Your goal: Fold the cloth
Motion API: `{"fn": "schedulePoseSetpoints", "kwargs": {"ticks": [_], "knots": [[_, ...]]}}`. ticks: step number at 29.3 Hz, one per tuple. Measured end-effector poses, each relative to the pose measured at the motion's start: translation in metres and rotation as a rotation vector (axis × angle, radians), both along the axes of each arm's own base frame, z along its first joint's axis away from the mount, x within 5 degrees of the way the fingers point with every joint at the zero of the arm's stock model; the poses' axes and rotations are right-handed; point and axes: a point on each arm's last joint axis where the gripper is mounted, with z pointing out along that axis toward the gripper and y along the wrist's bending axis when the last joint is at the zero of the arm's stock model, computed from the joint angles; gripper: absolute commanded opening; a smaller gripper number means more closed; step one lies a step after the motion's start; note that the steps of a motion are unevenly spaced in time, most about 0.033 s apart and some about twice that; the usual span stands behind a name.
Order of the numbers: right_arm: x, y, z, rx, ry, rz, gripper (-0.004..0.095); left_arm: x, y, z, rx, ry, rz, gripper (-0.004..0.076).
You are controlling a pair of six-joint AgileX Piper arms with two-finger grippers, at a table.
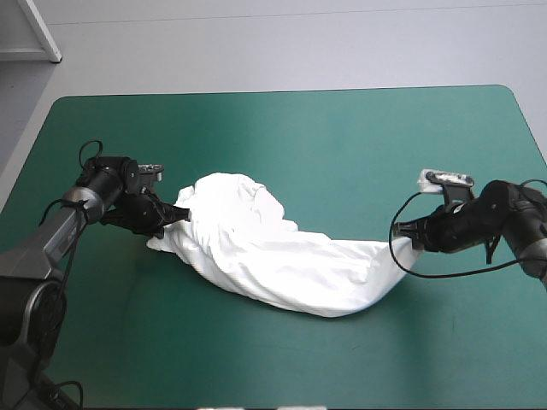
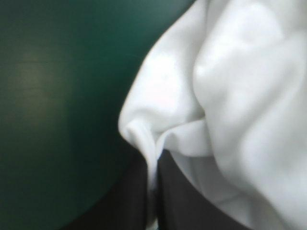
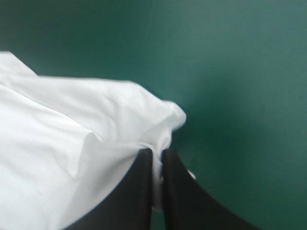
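Starting stage only, by my read: you've got T-shirt (image 1: pixel 273 248) as crumpled, stretched heap mid-table (image 1: pixel 342 128), slung btwn both arms. No fold made yet; spreading flat + all folds left. Left gripper (image 1: pixel 171 219) low twd table's left edge, fingers pinched on one end of fabric. Right gripper (image 1: pixel 407 239) low twd right edge, clamped on other end. Both arms reach inward, wrists near cover.

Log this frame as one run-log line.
T-shirt: crumpled, not yet folded, strung between hands | left hand: shut on one end | right hand: shut on other end
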Motion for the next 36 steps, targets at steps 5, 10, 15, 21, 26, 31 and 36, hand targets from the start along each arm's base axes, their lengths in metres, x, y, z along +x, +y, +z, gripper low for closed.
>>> {"fn": "schedulePoseSetpoints", "kwargs": {"ticks": [5,10,15,21,26,31,36], "knots": [[-0.005,-0.004,0.099,-0.047,-0.282,-0.005,-0.0019,-0.029,0.004,0.117,-0.021,-0.363,-0.036,-0.0006],[-0.022,-0.005,0.176,-0.051,-0.506,-0.004,-0.0019,-0.066,0.009,0.230,-0.014,-0.697,-0.073,-0.0008],[-0.049,-0.009,0.245,-0.089,-0.719,-0.011,-0.0019,-0.102,0.016,0.308,0.010,-0.923,-0.065,-0.0008],[-0.093,-0.011,0.308,-0.102,-0.973,-0.022,-0.0019,-0.145,0.020,0.365,-0.009,-1.131,-0.059,-0.0008],[-0.122,-0.018,0.340,-0.168,-1.148,-0.071,-0.0019,-0.178,0.023,0.396,-0.007,-1.279,-0.062,-0.0008],[-0.145,-0.021,0.366,-0.207,-1.329,-0.109,-0.0019,-0.214,0.027,0.421,0.004,-1.432,-0.069,-0.0008],[-0.166,-0.022,0.381,-0.215,-1.437,-0.119,-0.0019,-0.236,0.030,0.432,0.007,-1.508,-0.069,-0.0008]]}}
